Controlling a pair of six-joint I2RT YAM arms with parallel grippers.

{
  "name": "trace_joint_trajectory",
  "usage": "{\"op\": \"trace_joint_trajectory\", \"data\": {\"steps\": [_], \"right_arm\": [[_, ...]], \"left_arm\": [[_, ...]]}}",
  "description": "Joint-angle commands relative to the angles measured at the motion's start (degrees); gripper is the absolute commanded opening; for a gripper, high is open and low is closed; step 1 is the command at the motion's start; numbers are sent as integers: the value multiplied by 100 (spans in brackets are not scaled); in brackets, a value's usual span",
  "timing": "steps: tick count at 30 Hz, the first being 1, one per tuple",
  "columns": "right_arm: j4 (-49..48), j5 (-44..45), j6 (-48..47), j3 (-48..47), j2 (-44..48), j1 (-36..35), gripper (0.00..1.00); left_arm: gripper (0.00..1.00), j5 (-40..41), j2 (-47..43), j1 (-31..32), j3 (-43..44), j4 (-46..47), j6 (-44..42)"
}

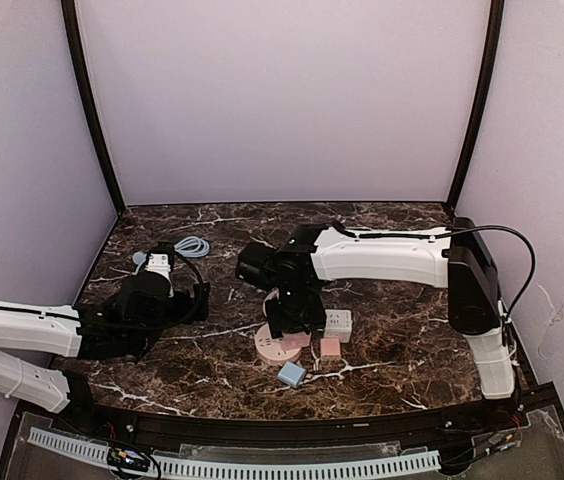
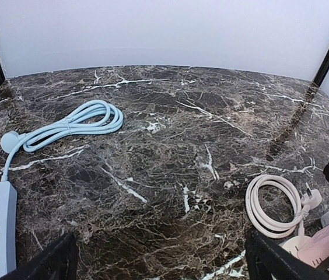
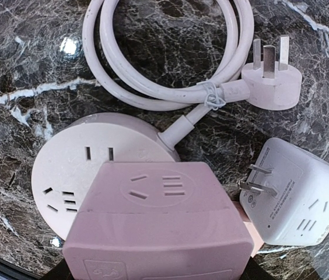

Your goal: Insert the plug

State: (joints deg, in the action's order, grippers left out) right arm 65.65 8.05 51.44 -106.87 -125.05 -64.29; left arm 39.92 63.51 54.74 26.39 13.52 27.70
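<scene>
Dark marbled surface (image 1: 402, 340) sitting inside pale lilac walls (image 1: 282, 100). Right hand (image 1: 289, 325) gripping boxy pink plug (image 3: 158, 216), poised over round pink socket (image 3: 74, 172). Left hand (image 2: 158, 265) gaping wide, holding nothing.

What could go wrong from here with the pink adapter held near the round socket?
1. The pink adapter hides part of the round socket from the wrist camera, so its pins, unseen here, may miss the slots.
2. The white adapter lies close beside, prongs toward the pink one; a sideways slip could knock it.
</scene>
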Motion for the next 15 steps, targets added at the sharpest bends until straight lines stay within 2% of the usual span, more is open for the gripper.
{"op": "trace_joint_trajectory", "data": {"steps": [1, 15], "right_arm": [[-540, -66, -68, 409, -652, 33, 0], [-559, -31, -115, 371, -395, 70, 0]], "left_arm": [[100, 61, -135, -32, -98, 37, 16], [100, -83, -297, -28, -167, 124, -46]]}}
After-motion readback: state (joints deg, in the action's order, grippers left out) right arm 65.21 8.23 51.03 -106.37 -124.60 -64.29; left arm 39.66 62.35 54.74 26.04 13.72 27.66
